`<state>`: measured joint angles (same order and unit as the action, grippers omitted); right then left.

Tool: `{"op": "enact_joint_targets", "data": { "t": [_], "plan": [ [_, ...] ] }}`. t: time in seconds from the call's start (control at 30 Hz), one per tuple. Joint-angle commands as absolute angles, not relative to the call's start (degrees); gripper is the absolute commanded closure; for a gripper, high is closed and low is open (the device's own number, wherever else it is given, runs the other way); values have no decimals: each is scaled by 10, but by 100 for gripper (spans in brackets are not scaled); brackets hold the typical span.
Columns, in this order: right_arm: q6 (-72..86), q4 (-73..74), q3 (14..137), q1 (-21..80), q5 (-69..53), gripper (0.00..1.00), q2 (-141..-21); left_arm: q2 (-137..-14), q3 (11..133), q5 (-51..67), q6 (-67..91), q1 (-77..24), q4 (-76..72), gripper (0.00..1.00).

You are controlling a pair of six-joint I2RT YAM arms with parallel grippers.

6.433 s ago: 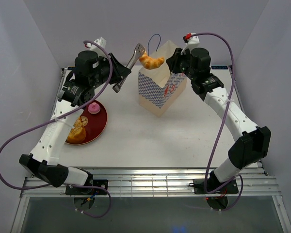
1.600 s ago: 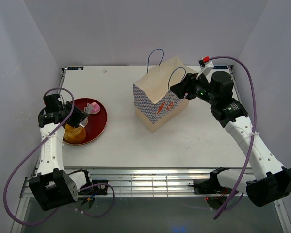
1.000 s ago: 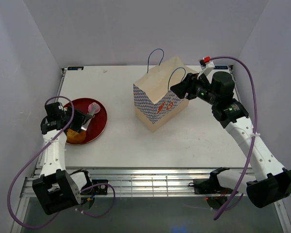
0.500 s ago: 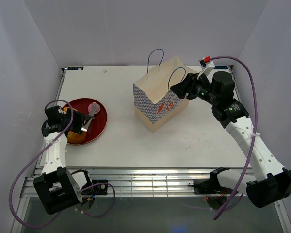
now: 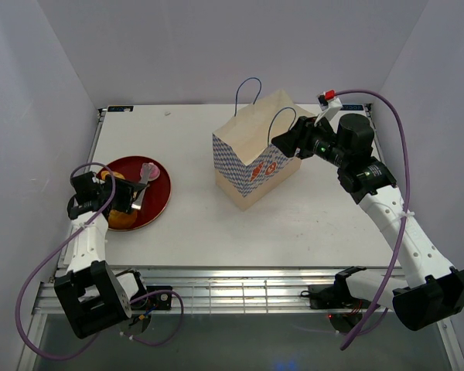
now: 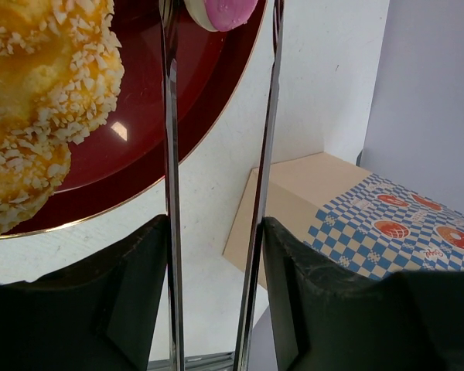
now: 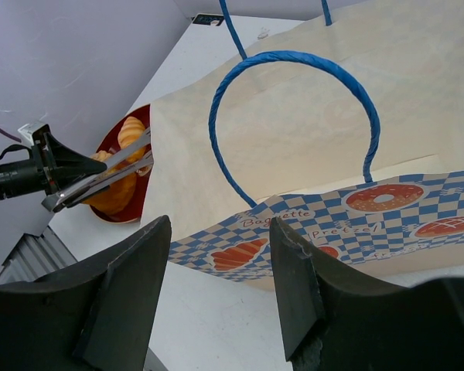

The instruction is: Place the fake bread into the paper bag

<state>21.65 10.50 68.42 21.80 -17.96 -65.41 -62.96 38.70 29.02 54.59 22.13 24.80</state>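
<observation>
Two arms work well apart. In the top view, the left gripper (image 5: 117,198) is clamped on the tongs (image 5: 139,184) and hangs over the plate (image 5: 159,204) at the left of the table (image 5: 193,232), because all the visible bread lies there. A crumb-coated bun (image 5: 121,219) sits at the plate's near edge and a pink cake (image 5: 148,169) at its far edge. The tongs point away from the arm bases and to the right, toward the pink cake. The bag (image 5: 251,154) stands well apart to the right, mouth up, its long side running from near-left to far-right. The right gripper (image 5: 288,144) sits at the bag's right end, probably to steady it for loading.

Left wrist view: both fingers (image 6: 127,294) press the outsides of the two tong arms, which run parallel with a gap between them. The pink cake lies between the arms at the top edge. The tips are cropped, so contact cannot be confirmed. The bun lies left of the arms, untouched.

Right wrist view: the fingers (image 7: 116,309) are spread wide and hold nothing. Whether they touch the bag wall cannot be told. A croissant (image 7: 131,131) lies on the plate, its long axis at an angle to the tongs.
</observation>
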Motion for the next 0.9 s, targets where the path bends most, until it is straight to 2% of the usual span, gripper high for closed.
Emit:
{"op": "enact_joint_targets", "data": {
  "t": [0.0,0.27,0.87],
  "plan": [
    [214,87,677,215,-184,40,-654,-629,375,305,555,228,221,41],
    [217,83,674,215,-180,40,-651,-626,370,309,554,231,215,50],
    [229,82,672,215,-178,40,-642,-571,444,293,530,235,289,55]
  ]
}}
